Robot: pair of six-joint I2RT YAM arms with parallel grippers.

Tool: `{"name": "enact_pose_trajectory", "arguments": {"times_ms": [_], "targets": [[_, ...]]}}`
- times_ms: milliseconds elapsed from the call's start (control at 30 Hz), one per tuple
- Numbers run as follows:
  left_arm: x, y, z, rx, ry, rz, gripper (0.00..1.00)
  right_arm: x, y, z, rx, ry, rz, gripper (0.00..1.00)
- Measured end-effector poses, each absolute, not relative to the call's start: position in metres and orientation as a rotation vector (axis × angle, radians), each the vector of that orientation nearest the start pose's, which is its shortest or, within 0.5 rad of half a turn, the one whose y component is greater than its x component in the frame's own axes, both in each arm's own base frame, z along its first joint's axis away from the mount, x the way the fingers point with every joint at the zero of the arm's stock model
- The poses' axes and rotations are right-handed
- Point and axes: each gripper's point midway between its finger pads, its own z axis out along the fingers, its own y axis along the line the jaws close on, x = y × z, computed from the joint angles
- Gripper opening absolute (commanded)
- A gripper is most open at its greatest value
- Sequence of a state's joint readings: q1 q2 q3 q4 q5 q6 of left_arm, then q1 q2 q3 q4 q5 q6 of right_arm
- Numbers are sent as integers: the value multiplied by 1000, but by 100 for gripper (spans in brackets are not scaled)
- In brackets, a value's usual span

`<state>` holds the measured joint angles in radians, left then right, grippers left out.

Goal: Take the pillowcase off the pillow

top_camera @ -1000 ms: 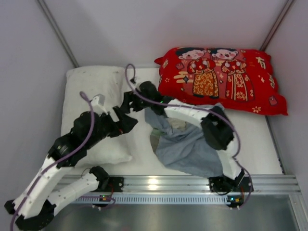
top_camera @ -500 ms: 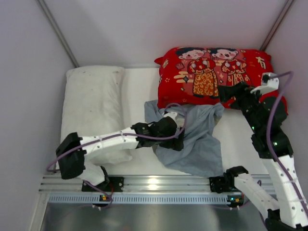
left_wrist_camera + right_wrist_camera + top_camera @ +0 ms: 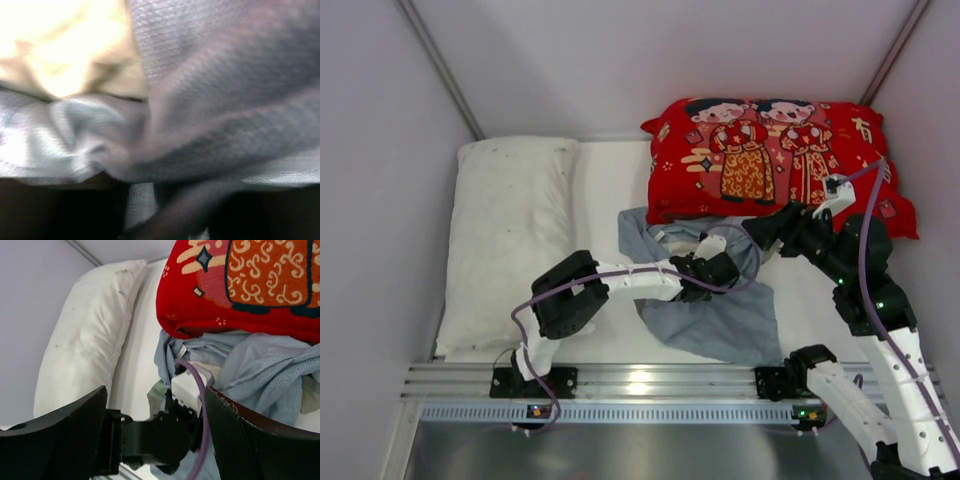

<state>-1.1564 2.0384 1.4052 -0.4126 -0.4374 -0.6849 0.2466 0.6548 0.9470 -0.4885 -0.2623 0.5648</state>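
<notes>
The pillowcase [image 3: 725, 322] lies crumpled in the middle of the table, blue-grey side up, with its far edge tucked under the red pillow. The plain white pillow [image 3: 510, 240] lies bare along the left side, apart from the case. My left gripper [image 3: 723, 268] reaches across and presses down into the heap. In the left wrist view, blurred grey cloth [image 3: 225, 75] and a cream panel [image 3: 65, 50] fill the frame, with a fold bunched between the dark fingers. My right gripper [image 3: 767, 230] hovers open over the case's far right corner, with nothing between its fingers [image 3: 75, 430].
A red cartoon-print pillow [image 3: 770, 160] lies at the back right and overlaps the case. An aluminium rail [image 3: 650, 382] runs along the near edge. Grey walls close in left, right and behind. The left arm's purple cable [image 3: 197, 405] loops over the heap.
My left arm swung from the white pillow across onto the pillowcase and its jaws closed in on cloth. My right arm left the heap, went far right, then came back toward its far right corner.
</notes>
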Motion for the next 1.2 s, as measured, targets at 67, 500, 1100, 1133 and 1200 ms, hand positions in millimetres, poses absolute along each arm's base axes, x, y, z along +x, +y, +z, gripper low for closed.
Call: {"name": "enact_pose_trajectory", "arguments": {"times_ms": [67,500,1100,1133,1200], "targets": [[244,-393,28,387,2417,-131,0,228,129,318,85,1843,825,75],[340,-207,245,-195,2093,-183,0,220,136,306,27,1872,855,75],[507,-121,313,-287,2048,-263,0,235,142,288,43,1933,863,74],[512,-129,299,-273,2082,-291,0,237,142,287,45,1938,863,74],[517,-143,262,-253,2159,-338,0,241,143,280,51,1961,860,74]]}}
